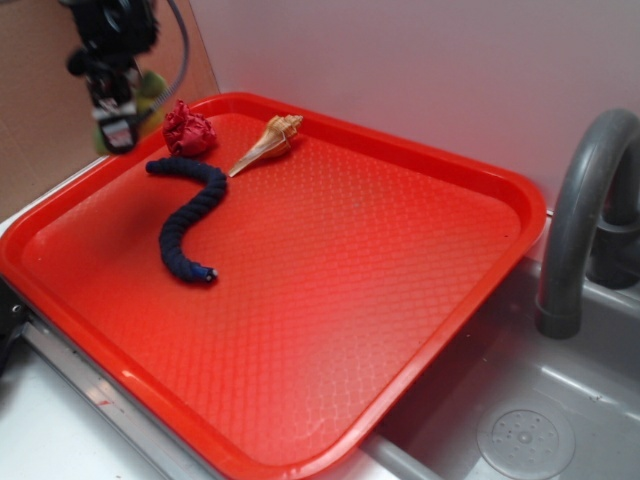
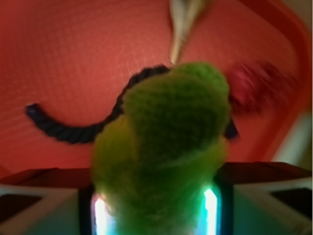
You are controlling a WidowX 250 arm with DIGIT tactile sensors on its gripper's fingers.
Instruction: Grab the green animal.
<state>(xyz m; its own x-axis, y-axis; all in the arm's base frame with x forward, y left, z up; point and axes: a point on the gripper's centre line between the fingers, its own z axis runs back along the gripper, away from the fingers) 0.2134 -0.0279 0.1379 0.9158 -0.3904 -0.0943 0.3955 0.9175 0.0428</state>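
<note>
The green animal [image 2: 166, 147], a fuzzy yellow-green plush, fills the middle of the wrist view and is pinched between my two fingers, hanging above the tray. In the exterior view only a bit of the green animal [image 1: 152, 90] peeks out beside my gripper [image 1: 120, 122], which is raised over the tray's far left corner. My gripper [image 2: 155, 208] is shut on the plush, whose lower part sits between the fingers.
On the red tray [image 1: 400, 330] lie a dark navy twisted rope [image 1: 190, 220], a small red cloth ball [image 1: 188, 128] and a tan seashell [image 1: 268, 142], all near the far left. A grey faucet [image 1: 580, 210] and a sink [image 1: 520, 420] are to the right.
</note>
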